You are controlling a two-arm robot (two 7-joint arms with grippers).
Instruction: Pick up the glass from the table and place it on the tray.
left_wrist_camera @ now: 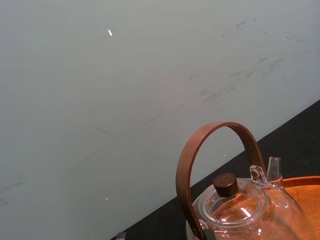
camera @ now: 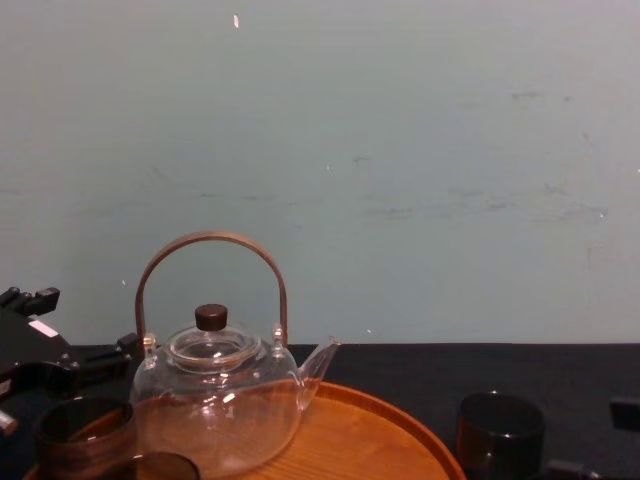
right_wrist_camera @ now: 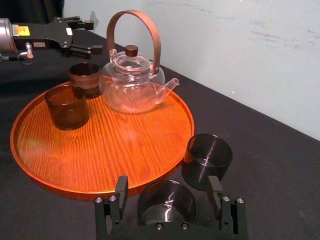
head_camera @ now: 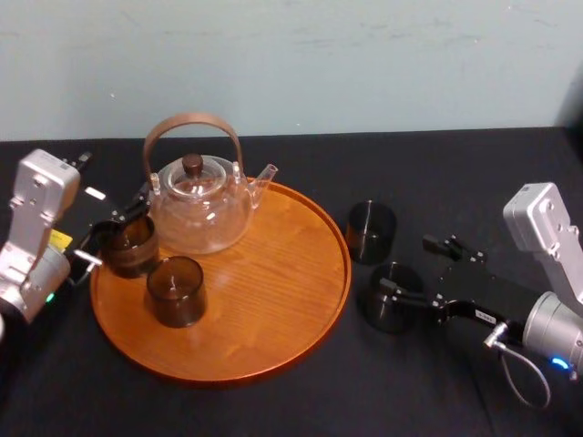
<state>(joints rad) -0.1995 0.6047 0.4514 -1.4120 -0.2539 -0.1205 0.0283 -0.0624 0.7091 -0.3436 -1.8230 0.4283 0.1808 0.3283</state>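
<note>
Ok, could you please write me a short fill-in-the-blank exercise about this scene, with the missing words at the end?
1. The tray holds a teapot and ____ glasses.
2. Two more glasses stand on the table, on the tray's ____ side.
3. The right gripper has its fingers ____, higher than the table glasses.
4. The left gripper is at the tray's ____ side.

Missing words: two; right; open; left.

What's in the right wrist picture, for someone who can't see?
The right gripper's open fingers are higher than a dark glass on the table beside the tray. It holds a teapot and two glasses; the left gripper is near one.
</note>
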